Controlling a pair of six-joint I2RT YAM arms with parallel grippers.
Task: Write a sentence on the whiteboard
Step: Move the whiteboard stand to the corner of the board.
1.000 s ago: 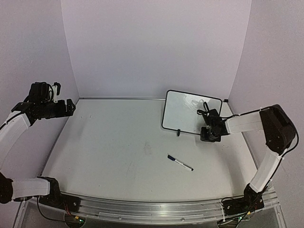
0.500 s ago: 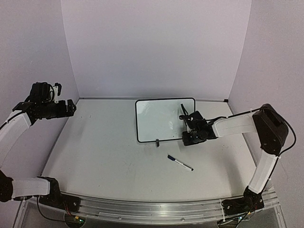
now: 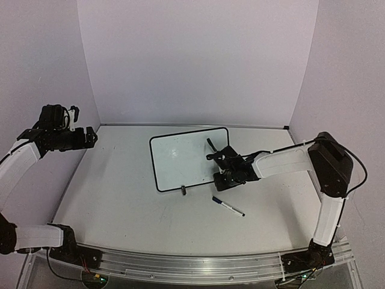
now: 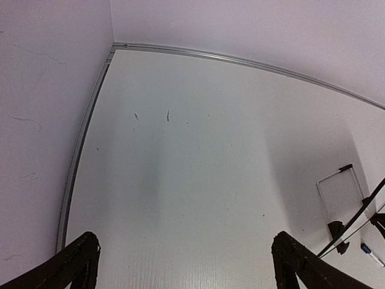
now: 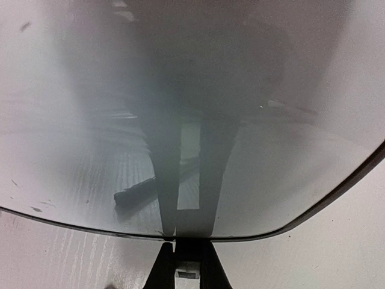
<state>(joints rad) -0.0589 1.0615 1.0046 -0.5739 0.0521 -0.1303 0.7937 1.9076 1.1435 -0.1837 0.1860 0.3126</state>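
Whiteboard blank, writing unstarted. Right end effector pinching its edge; marker near it on desk, untouched. Left end effector wide.

Left gripper over bare tabletop

Its two dark fingers stand spread wide at the bottom corners, with nothing between them. The pale tabletop runs back to a metal strip at the foot of the walls and bears a few small dark scuffs. Far off at the right edge the whiteboard shows small, and a marker lies near it in the corner.
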